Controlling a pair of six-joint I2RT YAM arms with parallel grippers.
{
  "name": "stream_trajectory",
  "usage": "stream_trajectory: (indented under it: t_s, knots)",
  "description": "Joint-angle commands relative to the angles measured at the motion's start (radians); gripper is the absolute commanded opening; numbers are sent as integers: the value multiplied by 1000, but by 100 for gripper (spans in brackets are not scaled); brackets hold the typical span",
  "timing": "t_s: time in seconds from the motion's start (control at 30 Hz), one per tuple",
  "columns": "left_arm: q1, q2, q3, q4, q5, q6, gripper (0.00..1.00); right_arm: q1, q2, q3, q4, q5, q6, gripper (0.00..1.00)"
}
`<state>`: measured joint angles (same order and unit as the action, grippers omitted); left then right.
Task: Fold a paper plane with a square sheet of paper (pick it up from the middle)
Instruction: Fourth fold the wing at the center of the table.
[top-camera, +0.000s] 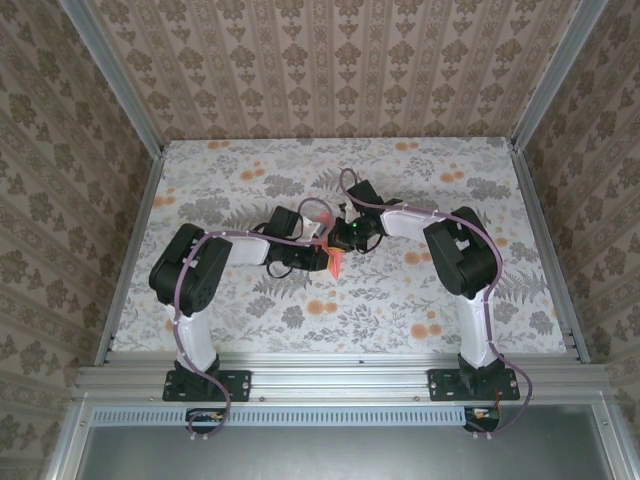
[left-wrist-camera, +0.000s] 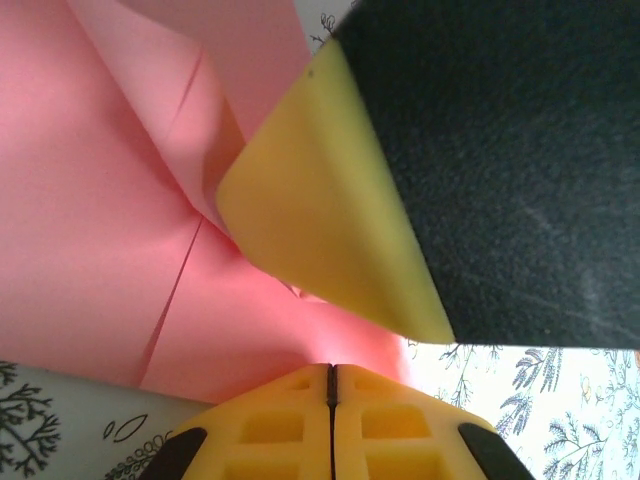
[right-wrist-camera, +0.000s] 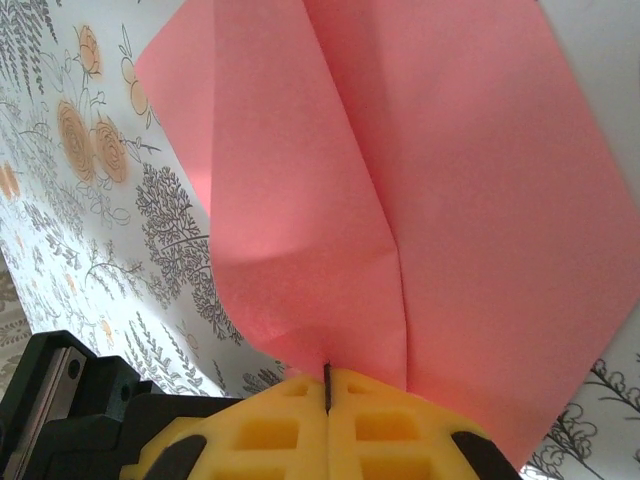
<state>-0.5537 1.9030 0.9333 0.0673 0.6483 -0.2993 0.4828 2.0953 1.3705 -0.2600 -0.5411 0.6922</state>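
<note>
The coral-pink sheet of paper (top-camera: 335, 264) rests on the table's middle, folded over itself with a centre crease and flaps. In the left wrist view the sheet of paper (left-wrist-camera: 90, 230) shows several creases and meets the tips of my left gripper (left-wrist-camera: 330, 370), whose yellow jaws are pressed together on its lower edge. In the right wrist view my right gripper (right-wrist-camera: 327, 372) is shut on the bottom edge of the sheet of paper (right-wrist-camera: 460, 200) beside the centre crease. From above, the left gripper (top-camera: 318, 250) and right gripper (top-camera: 346, 240) nearly touch. The right gripper's finger (left-wrist-camera: 320, 210) crosses the left wrist view.
The table (top-camera: 420, 170) has a floral cloth with orange flower prints and grey leaves. Metal rails (top-camera: 540, 240) and patterned walls close it in on three sides. Both arm bases stand at the near edge.
</note>
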Motion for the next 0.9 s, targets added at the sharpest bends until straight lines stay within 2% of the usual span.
stream_trajectory:
  t_s: [0.0,0.43,0.87]
  knots:
    - [9,103,-65,-94,-156,5,7,12,26,23,9,-31,21,7]
    - [14,101,-66,-84,-140,5,6,16,57,35,29,-46,39,7]
    - [17,18,-69,-93,-109,-7,6,23,86,41,29,-48,41,8]
